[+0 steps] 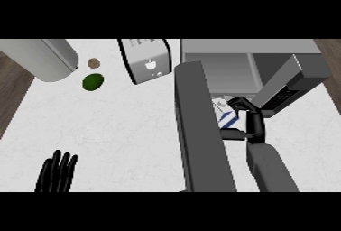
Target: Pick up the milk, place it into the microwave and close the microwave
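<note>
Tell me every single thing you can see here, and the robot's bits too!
counter: one, white, under everything
microwave: one, grey, back right, door open
microwave door: one, dark grey, swung out toward the front
milk carton: one, white with blue stripes, just right of the door
toaster: one, silver and black, back middle
cylinder: one, grey, back left
round fruit: one, green, left of the toaster
small round thing: one, brown, behind the fruit
left robot hand: one, black, open, resting front left
right robot hand: one, black, curled on the milk carton
</note>
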